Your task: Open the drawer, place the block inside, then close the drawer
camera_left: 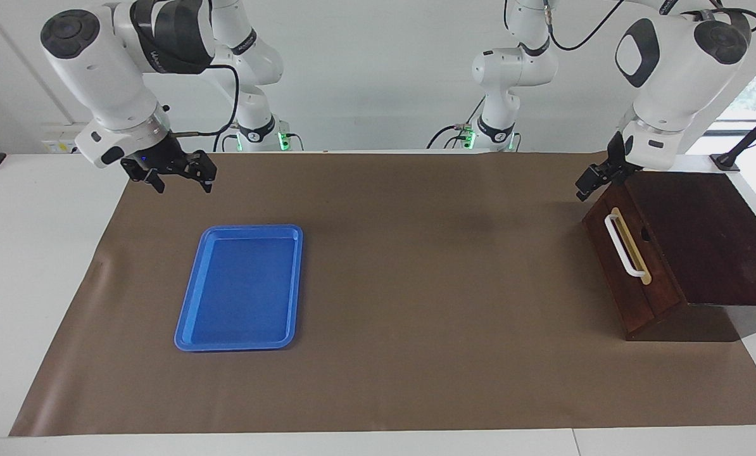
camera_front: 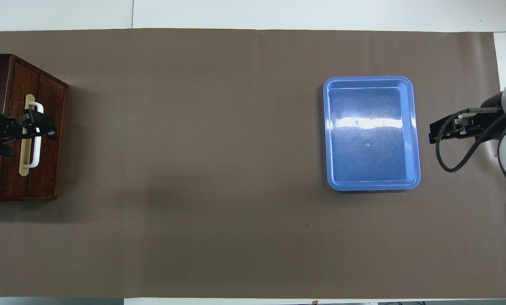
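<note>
Dark reddish-brown wooden drawer [camera_left: 628,269] sat shut at left arm's end of surface; stiff, likely slid on firm pull at white bar handle [camera_left: 625,246]. Left pincer [camera_left: 593,178] open, raised above it. Right pincer [camera_left: 178,174] open, waited near blue plastic tray [camera_left: 191,316]. Yellow block unseen.

Both views are evenly and brightly lit from above; a white glare band is seen across the blue tray [camera_front: 371,132], soft shadows are cast on the brown mat [camera_front: 219,169], and focus is sharp throughout
</note>
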